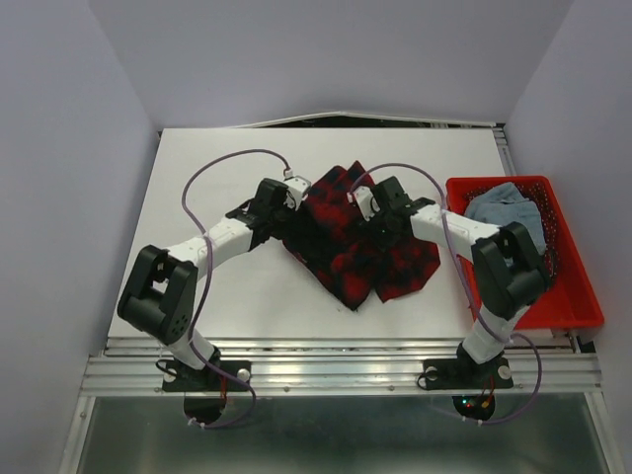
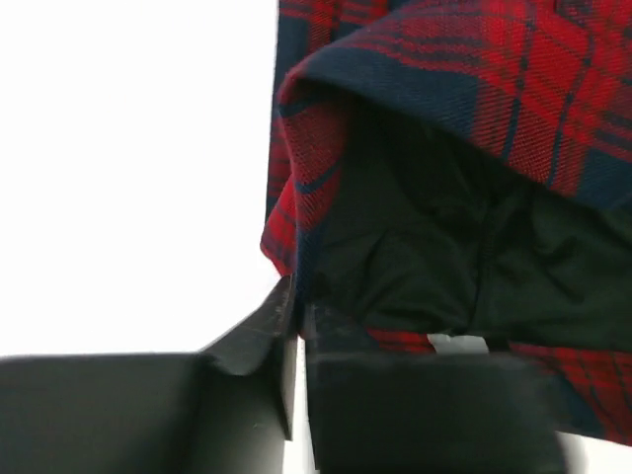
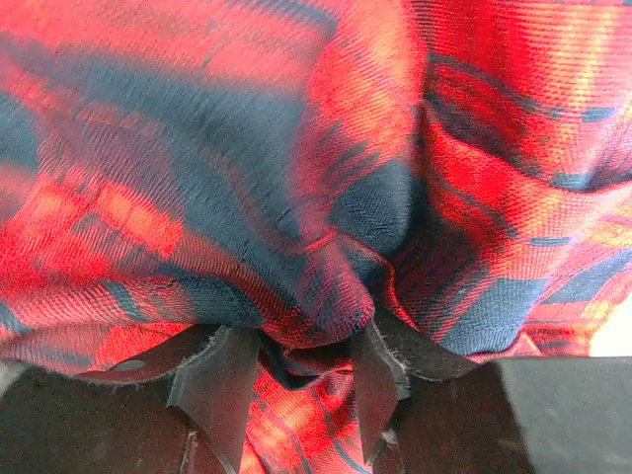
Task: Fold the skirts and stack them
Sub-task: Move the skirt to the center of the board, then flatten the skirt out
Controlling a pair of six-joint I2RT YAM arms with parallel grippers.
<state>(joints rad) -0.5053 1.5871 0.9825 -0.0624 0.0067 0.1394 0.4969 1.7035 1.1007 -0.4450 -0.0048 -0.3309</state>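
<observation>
I am clamping the jaws of the left gripper (image 2: 297, 308) on the plaid skirt (image 1: 346, 267); level, taut lifting advised.

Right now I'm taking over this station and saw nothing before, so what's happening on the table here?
Both arms are working on the plaid skirt, which lies crumpled in the middle of the table. The left pincer is closed on its edge where the dark lining shows, and the right pincer is part open at the plaid cloth. The light blue skirt sits untouched in the red basket on the right, so nothing is folded or stacked yet.
</observation>
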